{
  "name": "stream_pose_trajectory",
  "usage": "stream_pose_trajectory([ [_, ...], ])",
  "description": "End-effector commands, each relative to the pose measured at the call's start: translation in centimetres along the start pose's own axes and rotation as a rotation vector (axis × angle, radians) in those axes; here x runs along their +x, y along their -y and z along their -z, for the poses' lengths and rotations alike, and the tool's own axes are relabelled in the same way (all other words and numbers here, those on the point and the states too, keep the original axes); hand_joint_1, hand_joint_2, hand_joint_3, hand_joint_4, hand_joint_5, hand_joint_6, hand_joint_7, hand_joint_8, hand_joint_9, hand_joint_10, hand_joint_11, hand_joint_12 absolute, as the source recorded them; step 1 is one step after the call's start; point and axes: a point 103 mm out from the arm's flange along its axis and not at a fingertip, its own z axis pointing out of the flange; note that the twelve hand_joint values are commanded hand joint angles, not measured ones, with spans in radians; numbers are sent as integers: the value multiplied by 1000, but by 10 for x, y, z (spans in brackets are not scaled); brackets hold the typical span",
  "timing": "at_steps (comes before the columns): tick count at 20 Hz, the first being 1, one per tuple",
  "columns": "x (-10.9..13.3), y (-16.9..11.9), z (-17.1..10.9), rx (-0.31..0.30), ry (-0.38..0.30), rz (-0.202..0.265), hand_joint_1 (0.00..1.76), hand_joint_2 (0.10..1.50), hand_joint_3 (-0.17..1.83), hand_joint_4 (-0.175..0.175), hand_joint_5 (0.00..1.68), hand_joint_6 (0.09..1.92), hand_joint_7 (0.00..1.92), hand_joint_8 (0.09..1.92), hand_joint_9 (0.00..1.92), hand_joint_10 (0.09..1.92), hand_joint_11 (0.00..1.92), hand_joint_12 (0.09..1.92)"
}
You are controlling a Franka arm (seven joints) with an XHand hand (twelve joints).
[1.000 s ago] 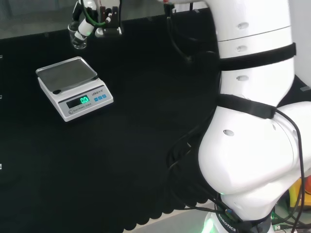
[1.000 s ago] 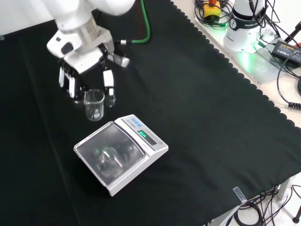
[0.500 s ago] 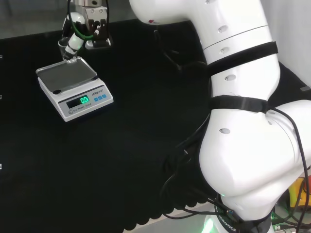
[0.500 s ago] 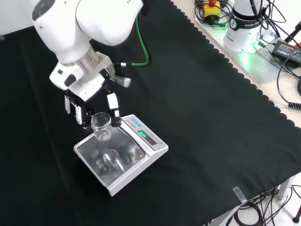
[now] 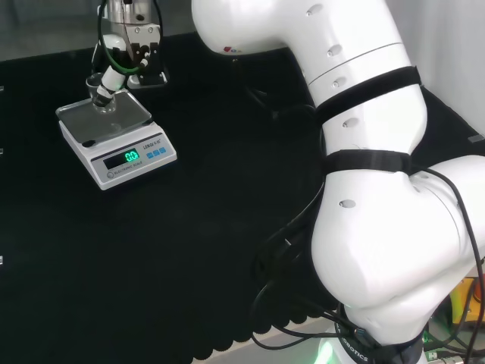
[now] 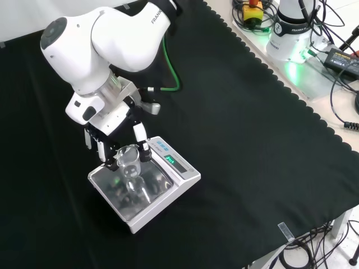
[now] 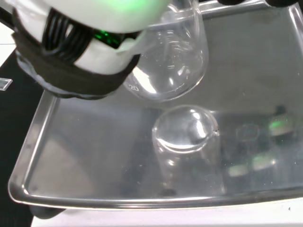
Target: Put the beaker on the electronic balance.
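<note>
The clear glass beaker (image 6: 128,162) hangs upright just over the steel pan of the white electronic balance (image 6: 168,182), with the fingers and thumb of my hand (image 6: 115,133) curled round its upper wall. In the head view the hand (image 5: 114,74) holds the beaker (image 5: 102,98) above the far part of the balance (image 5: 115,144). In the wrist view the beaker (image 7: 177,56) sits a little apart from its own reflection in the pan (image 7: 85,156), with a blurred part of the hand (image 7: 85,52) beside it.
The balance stands on black cloth whose scalloped edge (image 6: 291,92) runs along the front view's right side. Beyond that edge are the arm's base (image 6: 291,28) and loose cables (image 6: 336,56). A green cable (image 6: 173,59) hangs from the arm.
The hand has carried the beaker from above the cloth beside the balance to over the pan and lowered it closer to the steel. The balance has stayed put.
</note>
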Motion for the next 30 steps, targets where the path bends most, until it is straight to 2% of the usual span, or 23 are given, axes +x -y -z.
stream_pose_trajectory([
  [1,-10,-4,-17,42,-13,-16,1140,542,867,175,1297,739,1762,194,1653,255,958,1150],
  [11,-18,-3,-28,58,-13,-21,1140,542,869,175,1297,740,1763,191,1655,252,957,1150],
  [13,-18,0,-25,61,-21,-12,1140,541,870,175,1297,740,1763,190,1655,251,955,1150],
  [15,-18,4,-21,94,-28,9,1134,558,841,175,1289,737,1745,183,1643,253,913,1183],
  [16,-18,6,-18,132,-17,15,1118,611,759,175,1257,749,1686,170,1586,249,859,1217],
  [17,-17,8,-15,184,3,18,1019,630,658,91,1091,768,1518,126,1424,235,761,1264],
  [18,-17,11,-12,218,29,18,933,643,569,15,900,795,1350,87,1222,304,657,1311],
  [19,-17,14,-9,228,47,17,875,655,502,-33,715,826,1214,87,1028,429,576,1356],
  [20,-18,16,-5,234,59,16,802,655,425,-60,494,693,929,87,704,527,403,1396],
  [21,-18,19,-1,249,71,12,750,660,357,-75,326,510,666,87,399,632,238,1439],
  [22,-19,23,3,257,82,8,714,662,309,-81,202,360,454,87,206,597,125,1442],
  [23,-20,26,8,254,92,3,690,664,276,-84,118,252,305,87,101,488,62,1407],
  [26,-25,38,23,238,107,-4,653,672,213,-84,31,93,128,87,9,213,5,1266],
  [28,-30,49,36,223,108,-4,642,681,182,-83,26,87,99,87,1,128,0,1215],
  [30,-38,63,51,187,79,12,637,685,167,-83,25,87,91,87,0,95,0,1196],
])
